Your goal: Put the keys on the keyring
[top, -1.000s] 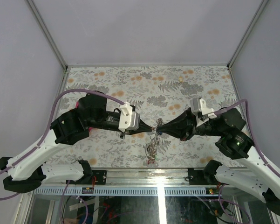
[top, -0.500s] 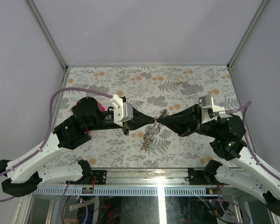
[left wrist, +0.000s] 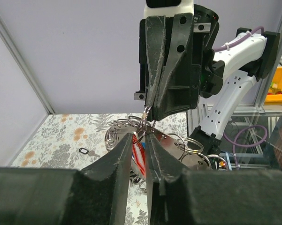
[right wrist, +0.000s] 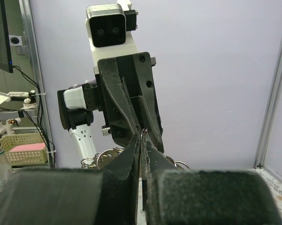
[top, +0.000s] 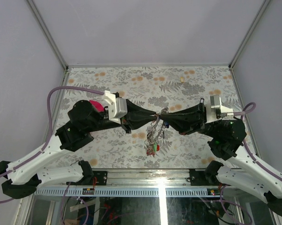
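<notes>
Right gripper (left wrist: 148,108): fingers pressed together on a thin loop of the keyring (top: 156,127), probably so the keys (top: 153,147) dangle clear of the table. Left gripper (left wrist: 139,137): fingers narrowly apart, wire passing between. We count several rings and two grippers. The keys are too bunched to count.

Soft, even white light falls from above into the enclosure, keeping the floral table (top: 108,79) bright and the shadows under the arms faint and diffuse. A white streak of glare cuts across the metal rail (top: 131,180) at the near edge. In the wrist views the left gripper (left wrist: 140,136) and the right gripper (right wrist: 141,137) loom dark and blurred in the foreground, while things farther off stay sharp.
</notes>
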You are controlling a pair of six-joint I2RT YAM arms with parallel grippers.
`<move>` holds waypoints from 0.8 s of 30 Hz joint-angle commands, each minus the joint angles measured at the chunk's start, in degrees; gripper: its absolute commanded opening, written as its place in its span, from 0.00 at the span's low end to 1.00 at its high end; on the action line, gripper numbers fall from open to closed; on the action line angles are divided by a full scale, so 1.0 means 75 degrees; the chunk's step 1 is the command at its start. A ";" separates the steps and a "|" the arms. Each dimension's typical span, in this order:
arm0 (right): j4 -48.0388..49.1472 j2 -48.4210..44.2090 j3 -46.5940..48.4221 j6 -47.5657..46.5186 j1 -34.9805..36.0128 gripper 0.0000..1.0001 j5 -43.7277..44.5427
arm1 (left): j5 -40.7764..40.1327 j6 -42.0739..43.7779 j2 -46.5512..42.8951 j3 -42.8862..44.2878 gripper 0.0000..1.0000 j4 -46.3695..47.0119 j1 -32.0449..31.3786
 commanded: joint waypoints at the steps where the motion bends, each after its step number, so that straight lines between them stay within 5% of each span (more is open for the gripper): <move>1: 0.0332 0.0082 0.0621 -0.0126 0.0037 0.00 -0.0454 | -0.0414 -0.0347 -0.0357 -0.0169 0.20 0.1117 -0.0016; 24: -0.0425 0.0116 0.1031 -0.0507 0.0038 0.00 -0.0737 | 0.0636 -0.0528 -0.0334 -0.0207 0.34 0.1181 -0.0015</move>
